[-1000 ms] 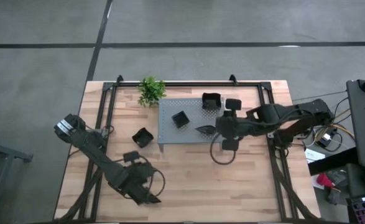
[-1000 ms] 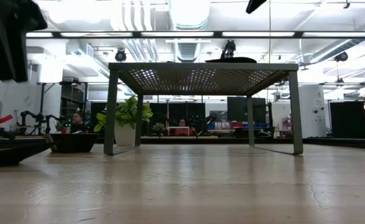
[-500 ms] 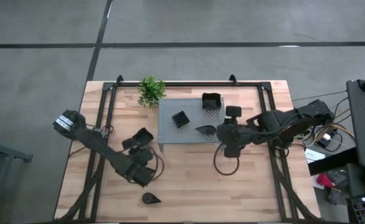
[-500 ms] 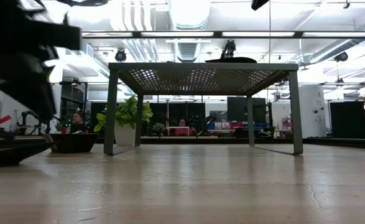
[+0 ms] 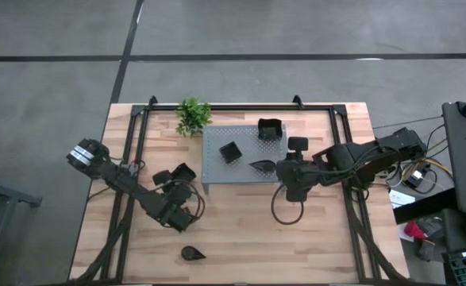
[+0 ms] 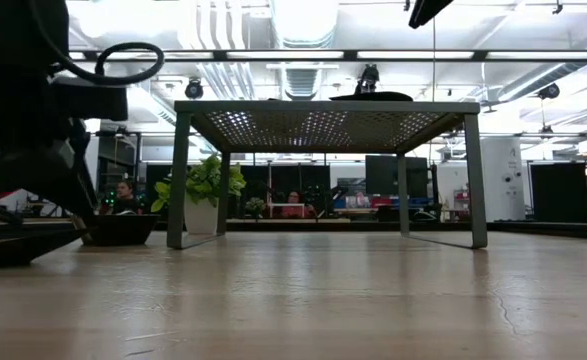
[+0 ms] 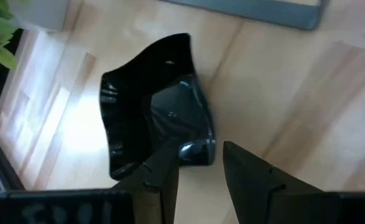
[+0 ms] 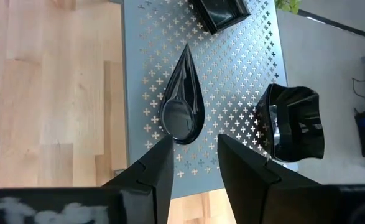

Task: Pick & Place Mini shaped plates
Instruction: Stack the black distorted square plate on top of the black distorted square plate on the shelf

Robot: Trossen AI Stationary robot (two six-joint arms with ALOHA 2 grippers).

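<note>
On the wooden table left of the grey perforated stand (image 5: 240,155) sits a black square plate with a wavy rim (image 7: 154,118) (image 5: 183,171). My left gripper (image 7: 201,165) (image 5: 181,189) is open and slants down at it, fingertips just short of its near corner. The stand carries two square plates (image 5: 230,152) (image 5: 270,129) and a teardrop plate (image 8: 182,99) (image 5: 262,166). My right gripper (image 8: 194,155) (image 5: 280,168) hovers open above that teardrop's round end. Another teardrop plate (image 5: 191,254) lies near the table's front edge.
A small green potted plant (image 5: 193,116) stands at the far edge, left of the stand. A black frame rail (image 5: 133,135) runs along the table's left side. Bare wood (image 5: 248,230) stretches between the stand and the front edge.
My left gripper has drawn away from the teardrop plate near the front edge, which now lies uncovered. It has swung toward the far edge and sunk, ending at the square plate left of the stand. That plate has stayed put.
</note>
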